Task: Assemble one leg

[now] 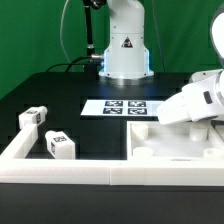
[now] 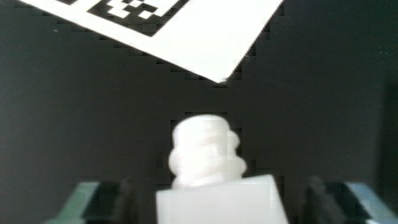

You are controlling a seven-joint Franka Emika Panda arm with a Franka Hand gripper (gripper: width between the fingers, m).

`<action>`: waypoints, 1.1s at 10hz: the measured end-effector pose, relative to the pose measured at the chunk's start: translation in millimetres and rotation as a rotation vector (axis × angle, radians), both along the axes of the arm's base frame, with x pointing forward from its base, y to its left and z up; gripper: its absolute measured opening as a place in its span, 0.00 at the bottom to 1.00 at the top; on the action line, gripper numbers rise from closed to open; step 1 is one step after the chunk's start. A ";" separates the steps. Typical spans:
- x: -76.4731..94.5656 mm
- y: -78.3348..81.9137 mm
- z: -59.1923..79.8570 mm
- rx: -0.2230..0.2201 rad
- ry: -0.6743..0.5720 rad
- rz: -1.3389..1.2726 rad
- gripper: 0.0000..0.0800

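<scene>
My gripper (image 2: pixel 214 205) is open around a white leg (image 2: pixel 210 160). The leg sits between the dark fingers (image 2: pixel 103 200), and its rounded screw end points away from the camera over the black table. In the exterior view the gripper (image 1: pixel 166 116) hangs at the right, just above the far edge of the large white panel (image 1: pixel 175 148). My hand hides the leg there. Two more legs with tag stickers lie at the exterior view's left: one further back (image 1: pixel 33 117) and one nearer (image 1: pixel 60 144).
The marker board (image 1: pixel 125 106) lies in the middle of the table before the robot base (image 1: pixel 125 50); its corner shows in the wrist view (image 2: pixel 178 30). A white raised wall (image 1: pixel 60 172) runs along the front and left.
</scene>
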State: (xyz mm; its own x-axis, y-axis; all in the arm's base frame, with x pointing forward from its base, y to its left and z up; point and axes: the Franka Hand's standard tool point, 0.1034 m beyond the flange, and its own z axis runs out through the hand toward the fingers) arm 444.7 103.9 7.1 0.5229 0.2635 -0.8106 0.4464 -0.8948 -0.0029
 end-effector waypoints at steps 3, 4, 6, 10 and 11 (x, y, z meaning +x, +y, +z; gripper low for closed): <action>2.0 -3.1 8.3 0.012 0.014 0.007 0.36; 2.7 -4.4 18.6 0.012 0.026 0.008 0.36; 1.0 -12.1 58.4 -0.010 0.081 -0.008 0.36; 10.5 -11.4 58.6 0.033 -0.013 0.000 0.36; 14.3 -11.6 60.3 0.066 -0.097 0.005 0.36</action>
State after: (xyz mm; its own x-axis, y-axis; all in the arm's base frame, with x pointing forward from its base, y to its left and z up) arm 459.0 92.3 67.4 0.5969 0.3171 -0.7370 0.4514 -0.8921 -0.0182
